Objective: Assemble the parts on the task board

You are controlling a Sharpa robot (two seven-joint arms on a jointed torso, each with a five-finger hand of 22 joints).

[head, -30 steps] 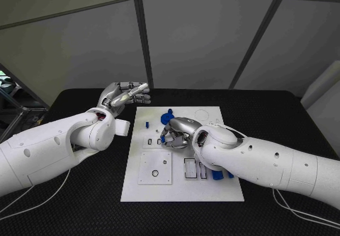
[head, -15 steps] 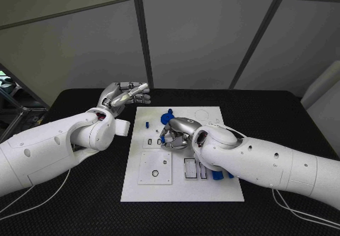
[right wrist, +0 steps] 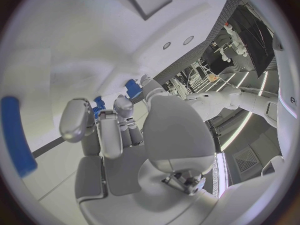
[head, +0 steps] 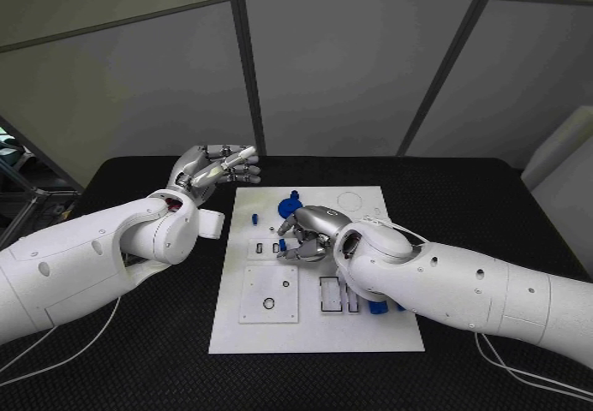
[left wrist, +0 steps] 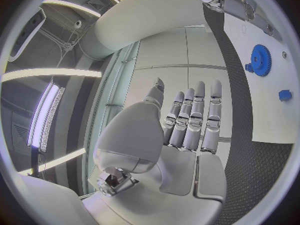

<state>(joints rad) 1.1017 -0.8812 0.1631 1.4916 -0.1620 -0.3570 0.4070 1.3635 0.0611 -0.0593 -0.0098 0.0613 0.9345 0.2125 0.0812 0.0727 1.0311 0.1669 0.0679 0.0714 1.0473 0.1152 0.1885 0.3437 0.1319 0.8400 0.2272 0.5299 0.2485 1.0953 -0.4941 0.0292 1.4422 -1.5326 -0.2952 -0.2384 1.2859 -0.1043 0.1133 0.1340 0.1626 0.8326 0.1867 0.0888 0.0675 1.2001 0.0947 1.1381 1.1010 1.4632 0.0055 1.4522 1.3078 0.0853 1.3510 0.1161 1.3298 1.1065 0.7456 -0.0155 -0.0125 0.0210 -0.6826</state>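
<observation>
The white task board lies in the middle of the black table. My right hand is bent down over the board's middle, fingers curled around a small blue part. In the right wrist view the blue part shows between the thumb and the fingertips. A blue gear sits just beyond that hand. My left hand is raised off the board's far left corner. Its fingers are stretched out and hold nothing. The left wrist view shows the gear and a small blue piece on the board.
A blue peg stands near the board's far edge and a small blue piece lies at its left side. A white square plate, empty slots and a blue bar fill the near half. The right wrist view shows a blue bar.
My right hand has shifted very slightly over the board's middle. The left hand stays raised where it was.
</observation>
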